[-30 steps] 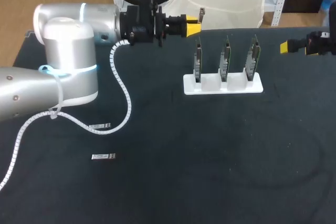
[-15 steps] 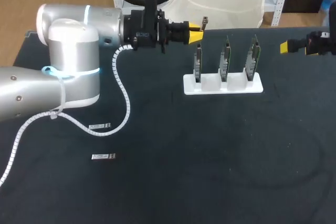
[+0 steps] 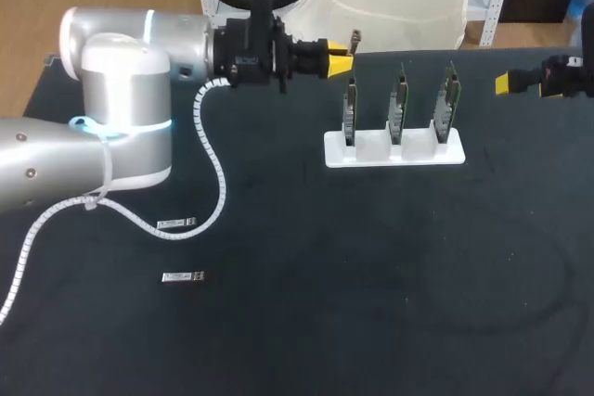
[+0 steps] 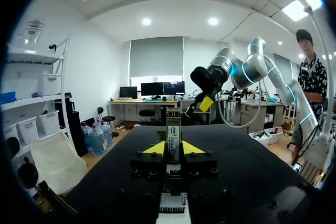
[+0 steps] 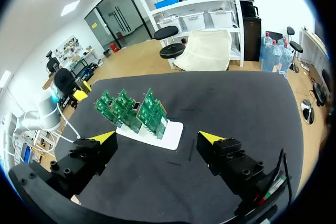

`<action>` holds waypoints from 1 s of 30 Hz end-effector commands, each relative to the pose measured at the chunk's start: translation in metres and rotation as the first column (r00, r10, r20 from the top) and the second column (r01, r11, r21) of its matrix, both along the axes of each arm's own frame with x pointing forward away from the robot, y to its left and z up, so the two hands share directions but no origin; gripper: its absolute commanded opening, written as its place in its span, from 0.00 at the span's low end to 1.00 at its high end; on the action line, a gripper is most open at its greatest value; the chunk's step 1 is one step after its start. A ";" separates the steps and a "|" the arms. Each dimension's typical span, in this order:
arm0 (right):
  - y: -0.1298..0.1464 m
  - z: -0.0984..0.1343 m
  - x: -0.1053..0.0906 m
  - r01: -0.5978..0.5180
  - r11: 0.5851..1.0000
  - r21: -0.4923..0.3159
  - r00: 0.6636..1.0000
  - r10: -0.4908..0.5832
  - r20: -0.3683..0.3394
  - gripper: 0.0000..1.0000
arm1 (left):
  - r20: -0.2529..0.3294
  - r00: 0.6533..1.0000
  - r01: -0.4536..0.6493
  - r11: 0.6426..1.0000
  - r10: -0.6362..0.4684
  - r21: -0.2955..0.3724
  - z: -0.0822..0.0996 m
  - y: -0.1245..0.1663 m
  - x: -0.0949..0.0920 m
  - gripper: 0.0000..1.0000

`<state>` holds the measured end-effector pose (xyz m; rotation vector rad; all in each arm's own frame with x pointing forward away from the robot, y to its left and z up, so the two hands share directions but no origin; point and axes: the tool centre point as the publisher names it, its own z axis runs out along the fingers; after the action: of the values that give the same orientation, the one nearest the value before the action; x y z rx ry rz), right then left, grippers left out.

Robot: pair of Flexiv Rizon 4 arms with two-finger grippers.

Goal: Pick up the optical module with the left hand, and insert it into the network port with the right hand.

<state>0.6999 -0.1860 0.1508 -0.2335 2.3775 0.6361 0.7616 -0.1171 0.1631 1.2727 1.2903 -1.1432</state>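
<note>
Metal-cased, the optical module (image 4: 173, 127) is clamped between the fingers of the left hand (image 3: 340, 61), held upright near the left end of the white rack (image 3: 394, 151); pick-up appears complete, so next comes transfer to the right hand (image 5: 157, 139), wide open well beyond the rack's right end.

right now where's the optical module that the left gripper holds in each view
Head view: the optical module juts from the left gripper, just beyond the leftmost board.
Left wrist view: upright between the yellow tips, both fingers on it.
Right wrist view: too small to tell at the distant left gripper.
Shared landmark: the right gripper, seen beyond the module in the left wrist view.
</note>
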 end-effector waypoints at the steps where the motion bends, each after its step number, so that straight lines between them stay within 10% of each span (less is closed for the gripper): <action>1: 0.001 0.000 -0.001 0.004 1.000 -0.002 1.000 -0.004 0.001 1.00 | -0.001 1.000 0.000 1.000 0.000 0.001 -0.001 -0.001 -0.006 0.00; 30: 0.001 0.000 -0.001 0.004 1.000 -0.002 1.000 -0.004 0.001 1.00 | -0.040 0.997 -0.060 0.998 0.060 -0.013 -0.001 -0.005 -0.009 0.00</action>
<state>0.6999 -0.1860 0.1508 -0.2335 2.3775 0.6361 0.7570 -0.1215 0.1616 1.2114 1.3359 -1.1526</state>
